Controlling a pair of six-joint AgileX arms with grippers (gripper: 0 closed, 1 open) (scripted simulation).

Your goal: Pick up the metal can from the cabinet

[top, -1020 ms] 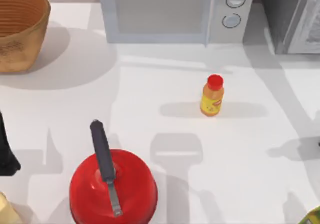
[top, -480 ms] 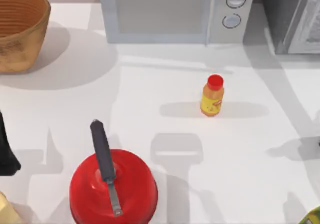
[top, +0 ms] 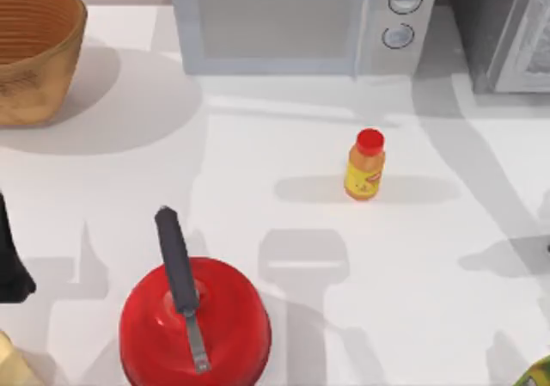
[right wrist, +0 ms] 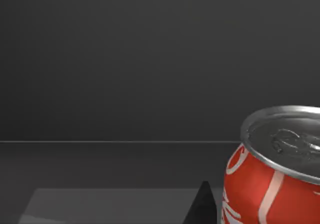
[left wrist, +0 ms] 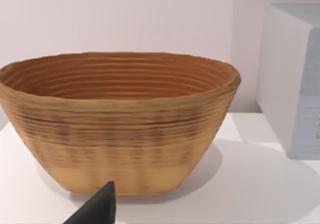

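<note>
The metal can [right wrist: 272, 169], red with white lettering and a silver lid, stands upright on the dark floor inside the cabinet [right wrist: 125, 74]. A black tip of my right gripper [right wrist: 202, 206] shows close beside the can, apart from it. From above, the grey cabinet [top: 507, 33] stands at the table's back right corner. My left arm [top: 10, 261] rests at the left edge of the table, and a black part of its gripper [left wrist: 97, 209] points at a woven basket.
A woven basket [top: 30, 46] sits at the back left and a microwave [top: 301, 21] at the back middle. An orange bottle with a red cap [top: 364, 165] stands mid-table. A red pot with a dark handle [top: 193, 317] is at the front.
The shadow on the table beside the cabinet at the back right has shifted slightly. Nothing on the table has moved.
</note>
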